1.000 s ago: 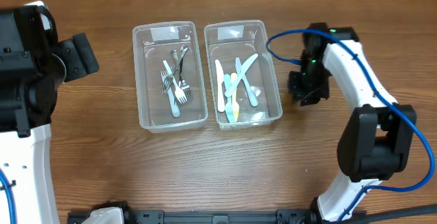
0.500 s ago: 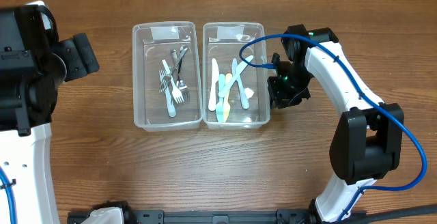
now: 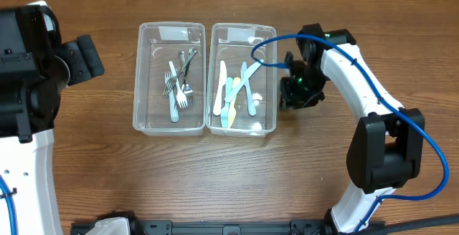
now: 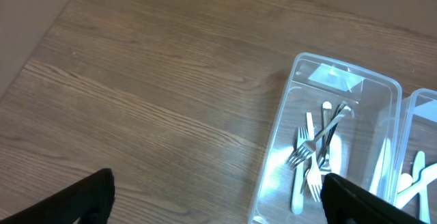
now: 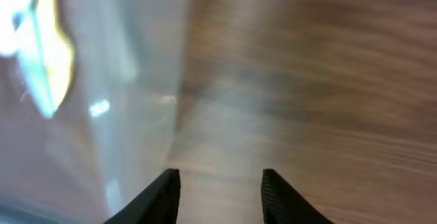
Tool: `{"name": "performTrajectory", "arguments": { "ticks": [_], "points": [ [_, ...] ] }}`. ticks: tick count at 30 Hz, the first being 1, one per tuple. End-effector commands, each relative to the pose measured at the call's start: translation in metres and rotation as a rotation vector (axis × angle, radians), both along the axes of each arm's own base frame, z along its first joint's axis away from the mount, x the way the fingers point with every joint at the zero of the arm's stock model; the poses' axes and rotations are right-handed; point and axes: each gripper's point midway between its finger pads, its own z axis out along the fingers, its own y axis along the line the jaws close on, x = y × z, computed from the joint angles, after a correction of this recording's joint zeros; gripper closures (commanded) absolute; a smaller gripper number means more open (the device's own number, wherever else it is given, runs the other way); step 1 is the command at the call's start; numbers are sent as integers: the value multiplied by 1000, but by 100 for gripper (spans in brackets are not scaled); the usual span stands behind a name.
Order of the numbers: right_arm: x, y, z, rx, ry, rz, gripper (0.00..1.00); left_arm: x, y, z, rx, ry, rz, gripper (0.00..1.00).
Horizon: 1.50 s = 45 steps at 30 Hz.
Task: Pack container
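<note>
Two clear plastic containers stand side by side on the wooden table. The left container (image 3: pixel 168 126) holds several metal and white forks (image 3: pixel 177 84); it shows in the left wrist view (image 4: pixel 382 91) too. The right container (image 3: pixel 241 130) holds several pale plastic utensils (image 3: pixel 235 95). My right gripper (image 3: pixel 294 97) is low at the right wall of the right container (image 5: pixel 130 115), its fingers (image 5: pixel 220 193) apart with nothing between them. My left gripper (image 4: pixel 218 197) is open and empty, high above the table left of the containers.
Bare wooden table surrounds the containers. The left arm's black and white body (image 3: pixel 29 77) fills the left edge. A blue cable (image 3: pixel 401 113) loops along the right arm. The table's far edge (image 4: pixel 382 26) runs behind the containers.
My right gripper has moved left against the right container. Both containers have slid left. The left arm has not moved.
</note>
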Motion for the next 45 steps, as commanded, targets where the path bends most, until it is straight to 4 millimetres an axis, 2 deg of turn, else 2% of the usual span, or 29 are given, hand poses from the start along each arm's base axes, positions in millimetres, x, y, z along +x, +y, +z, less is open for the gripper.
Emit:
{"name": "performTrajectory", "arguments": {
  "ticks": [1, 3, 4, 6, 8, 9, 10, 12, 14, 18, 22, 25, 32, 34, 37, 40, 42, 45],
  "points": [
    [41, -34, 15, -172, -146, -155, 57, 3, 2, 3, -6, -14, 2, 0],
    [80, -40, 41, -192, -304, -192, 56, 7, 2, 0, -6, -7, -1, 0],
    [94, -41, 51, -188, -360, -203, 55, 10, 2, -3, -9, 2, -4, 0],
    [128, -43, 78, -159, -503, -237, 55, 20, -3, -16, -24, 37, -53, 0],
    [151, -53, 96, -149, -602, -275, 53, 32, -6, -32, -40, 77, -84, 0],
    [165, -63, 104, -144, -660, -304, 14, 39, -5, -40, -40, 97, -88, 0],
    [177, -74, 111, -141, -712, -330, 0, 46, -4, -46, -29, 110, -104, 0],
    [182, -95, 121, -149, -748, -369, 0, 53, -2, -56, -14, 139, -120, 0],
    [168, -119, 132, -171, -726, -415, 0, 54, 1, -63, -6, 168, -111, 0],
    [123, -166, 163, -135, -683, -566, 0, 48, -3, -65, -15, 187, -125, 0],
    [79, -191, 194, -122, -756, -659, 0, 36, -13, -65, -46, 164, -153, 0],
    [41, -183, 201, -123, -828, -657, 0, 16, -17, -63, -43, 95, -153, 0],
    [-42, -133, 172, -67, -854, -596, 0, -48, -37, -41, 88, -139, -195, 0],
    [-62, -120, 167, -56, -858, -562, 0, -69, -44, -42, 126, -193, -222, 0],
    [-98, -105, 154, -35, -851, -558, 0, -98, -57, -53, 127, -254, -286, 0],
    [-114, -111, 162, -80, -926, -579, 0, -118, -58, -61, 126, -315, -301, 0],
    [-121, -113, 163, -96, -941, -574, 0, -125, -57, -60, 127, -353, -298, 0],
    [-121, -111, 153, -98, -922, -561, 0, -132, -48, -55, 154, -394, -258, 0]
  ]
}}
